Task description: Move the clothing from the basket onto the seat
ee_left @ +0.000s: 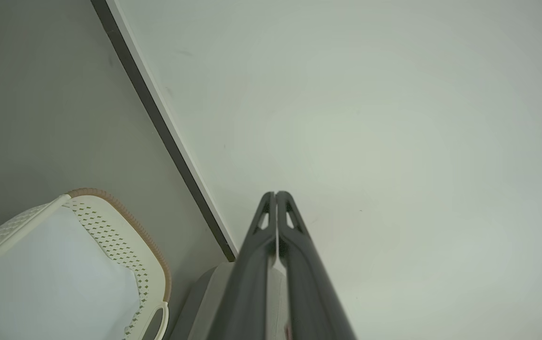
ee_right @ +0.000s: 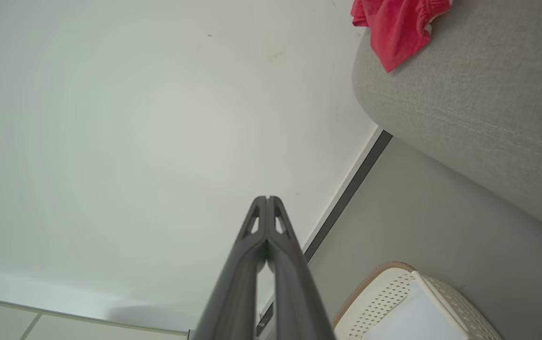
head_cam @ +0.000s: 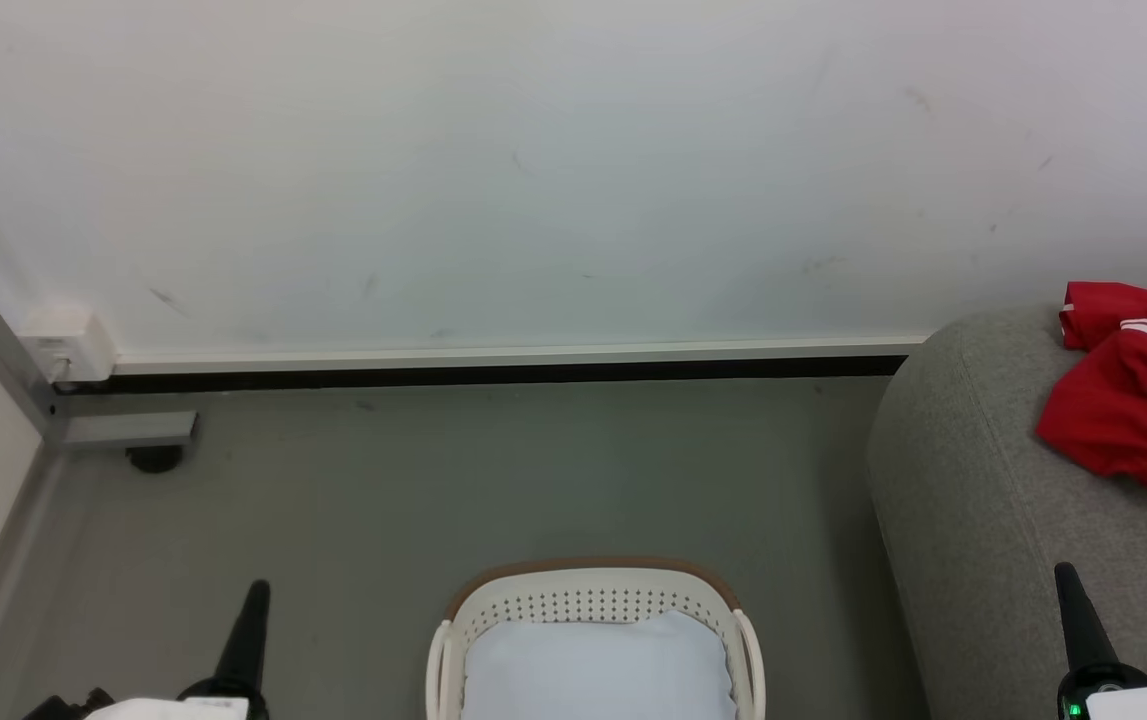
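The clothing (head_cam: 1133, 400), red with white stripes, lies bunched on the grey seat (head_cam: 973, 520) at the right; its red fabric (ee_right: 396, 28) also shows on the seat (ee_right: 478, 104) in the right wrist view. The cream basket (head_cam: 593, 600) with a brown rim stands on the floor at bottom centre, holding just a pale white liner cloth (head_cam: 598, 670). My left gripper (head_cam: 256, 590) is at the lower left, shut and empty, with fingers pressed together (ee_left: 275, 194). My right gripper (head_cam: 1066, 572) is at the lower right beside the seat, shut and empty (ee_right: 266, 198).
A white wall with a dark baseboard (head_cam: 503, 375) runs behind the grey floor (head_cam: 433, 480). A grey metal frame leg with a caster (head_cam: 153, 455) and a white box (head_cam: 68, 345) stand at the far left. The basket (ee_left: 110, 236) sits right of my left fingers.
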Available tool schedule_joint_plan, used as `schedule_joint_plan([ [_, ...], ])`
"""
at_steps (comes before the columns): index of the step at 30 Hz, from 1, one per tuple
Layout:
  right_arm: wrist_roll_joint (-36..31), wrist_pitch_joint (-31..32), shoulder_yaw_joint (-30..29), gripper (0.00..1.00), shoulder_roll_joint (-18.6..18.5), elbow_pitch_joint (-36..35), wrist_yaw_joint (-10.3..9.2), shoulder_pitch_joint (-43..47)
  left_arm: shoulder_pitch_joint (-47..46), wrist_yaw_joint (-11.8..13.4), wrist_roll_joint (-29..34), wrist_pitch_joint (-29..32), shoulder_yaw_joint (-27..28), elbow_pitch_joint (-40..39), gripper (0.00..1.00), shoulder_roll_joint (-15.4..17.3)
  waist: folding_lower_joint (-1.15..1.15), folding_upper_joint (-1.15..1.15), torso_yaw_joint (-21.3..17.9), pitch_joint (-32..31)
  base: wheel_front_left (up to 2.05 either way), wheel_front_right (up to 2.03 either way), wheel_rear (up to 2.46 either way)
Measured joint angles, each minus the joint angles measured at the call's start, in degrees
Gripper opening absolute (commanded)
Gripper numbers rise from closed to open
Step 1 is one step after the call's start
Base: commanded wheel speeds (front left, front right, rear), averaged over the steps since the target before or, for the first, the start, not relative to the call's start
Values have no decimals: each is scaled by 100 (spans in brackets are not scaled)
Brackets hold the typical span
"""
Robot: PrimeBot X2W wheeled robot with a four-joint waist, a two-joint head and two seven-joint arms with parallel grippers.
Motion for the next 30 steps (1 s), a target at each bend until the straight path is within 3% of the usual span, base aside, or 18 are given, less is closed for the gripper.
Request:
schedule_joint_plan([
  [30, 1328, 353, -186, 0, 3, -46, 0, -201, -302, -170, -1230, 334, 192, 69, 0, -48, 0, 0, 88, 135, 0, 0, 0],
])
